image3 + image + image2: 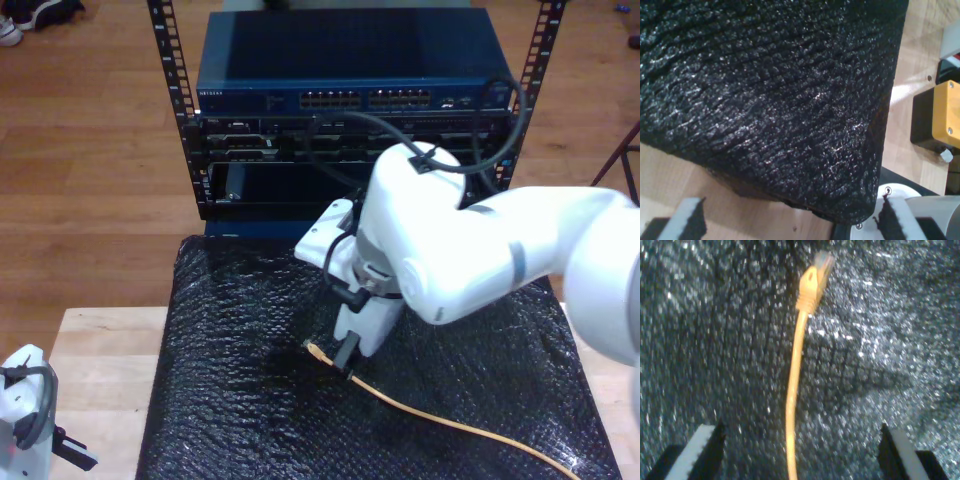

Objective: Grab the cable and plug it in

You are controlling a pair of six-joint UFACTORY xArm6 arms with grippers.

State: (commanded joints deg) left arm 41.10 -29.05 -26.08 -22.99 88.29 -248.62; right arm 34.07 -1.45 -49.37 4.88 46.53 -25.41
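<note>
Exterior view, rack: the network switch (355,75) stands in a rack beyond the far edge of the black padded mat (240,400), its row of ports facing the mat.
Mat: it covers most of the wooden table (100,345).
Nearer arm: the second gripper (350,355) hangs low over the middle of the mat; the first gripper (790,220) looks down at a mat corner, well apart from the work.
Cable: the cable (450,420) lies on the mat, running from the exterior view's lower right up to the second gripper.
Long axis: in the second wrist view the cable (792,405) runs straight out between the jaws, so a closing pinch would cross it squarely.
Plug: the plug (822,262) lies just ahead of the fingertips, pointing away.
Jaws: both grippers are spread wide, holding nothing.
</note>
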